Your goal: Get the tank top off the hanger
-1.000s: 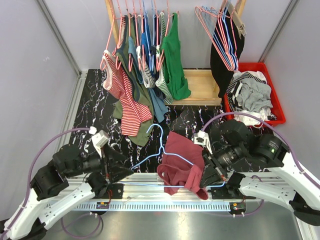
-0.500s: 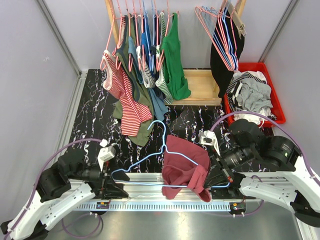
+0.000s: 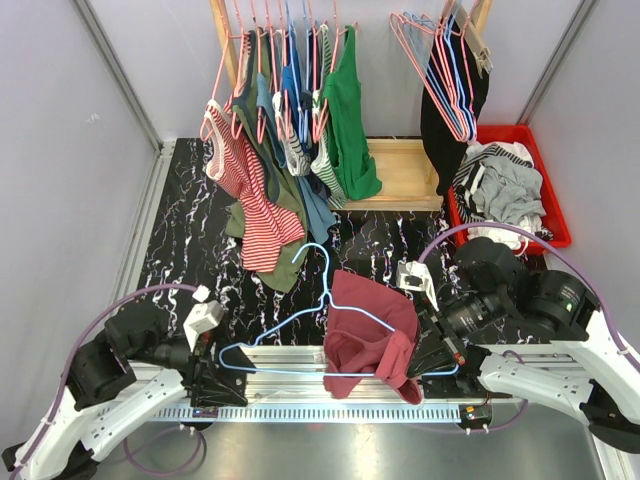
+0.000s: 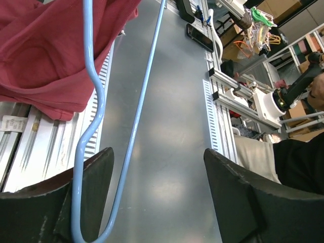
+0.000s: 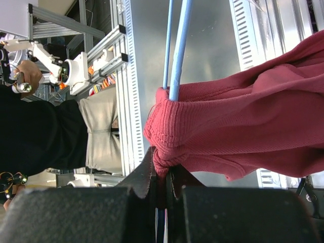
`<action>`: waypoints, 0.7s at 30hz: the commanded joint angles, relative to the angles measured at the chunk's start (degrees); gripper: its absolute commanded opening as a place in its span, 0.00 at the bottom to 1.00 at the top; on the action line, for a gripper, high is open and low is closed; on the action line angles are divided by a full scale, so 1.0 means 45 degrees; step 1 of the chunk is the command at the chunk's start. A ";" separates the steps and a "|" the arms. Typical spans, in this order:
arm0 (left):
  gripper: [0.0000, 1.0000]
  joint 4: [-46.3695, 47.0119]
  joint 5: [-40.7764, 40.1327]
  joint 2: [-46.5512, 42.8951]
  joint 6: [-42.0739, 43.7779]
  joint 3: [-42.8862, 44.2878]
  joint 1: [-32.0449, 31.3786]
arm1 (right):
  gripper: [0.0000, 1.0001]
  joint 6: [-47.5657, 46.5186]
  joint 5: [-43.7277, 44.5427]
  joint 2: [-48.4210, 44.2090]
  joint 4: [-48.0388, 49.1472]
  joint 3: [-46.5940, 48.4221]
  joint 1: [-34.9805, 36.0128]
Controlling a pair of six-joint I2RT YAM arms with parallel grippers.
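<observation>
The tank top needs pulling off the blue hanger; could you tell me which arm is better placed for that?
Right. The right fingers are shut on the tank top, ready to pull. The left fingers stand open at the bare end of the hanger, better suited to bracing it.

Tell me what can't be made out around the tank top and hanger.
- Right wrist view: whether the right pincer pinches hanger wire with the tank top; bunched fabric hides it.
- Top view: whether the left pincer touches the hanger; too small, dark.
- Left wrist view: the hanger's hook, cut off by the top edge.
</observation>
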 commanded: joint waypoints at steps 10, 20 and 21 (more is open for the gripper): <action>0.87 0.1111 -0.1183 -0.0668 -0.1229 0.0261 -0.0789 | 0.00 -0.0156 -0.0807 -0.0084 0.0320 -0.0057 0.0109; 0.29 0.2502 0.0107 -0.1235 -0.2540 -0.0307 -0.1181 | 0.00 -0.0196 -0.0046 0.0072 0.0261 0.0118 0.0109; 0.25 0.2442 0.0126 -0.1255 -0.2520 -0.0287 -0.1181 | 0.00 -0.0195 -0.0046 0.0091 0.0222 0.0119 0.0109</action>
